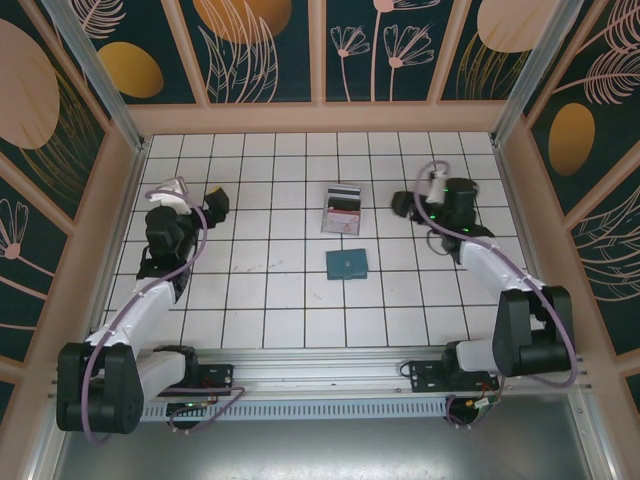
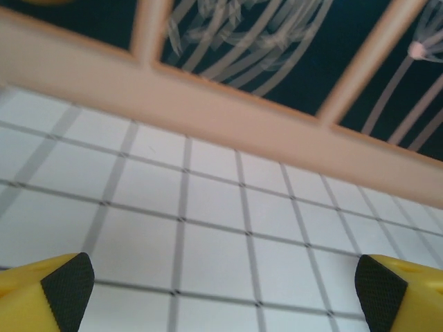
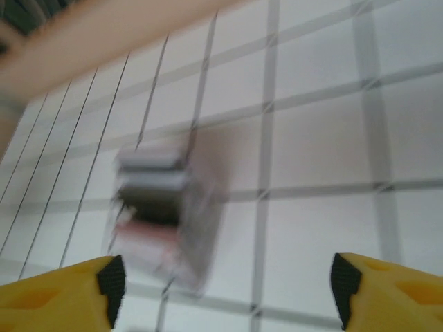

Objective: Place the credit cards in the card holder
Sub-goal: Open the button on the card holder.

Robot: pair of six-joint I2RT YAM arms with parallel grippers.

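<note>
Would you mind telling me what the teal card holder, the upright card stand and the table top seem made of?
Card holder: matte teal, probably faux leather or fabric; no glare. Card stand: seemingly clear plastic; the cards show through. Table top: smooth white gridded surface, tile-like; material uncertain.

Left arm (image 1: 150, 310) & right arm (image 1: 490, 265): white link tubes, black joint housings, black bases at frame bottom. Lavender cables (image 1: 86, 395) loop along each. Green LED (image 1: 437, 187) upper right. Left gripper (image 2: 221, 294): yellow fingers (image 2: 28, 304) w/ black textured pads (image 2: 69, 287).
</note>
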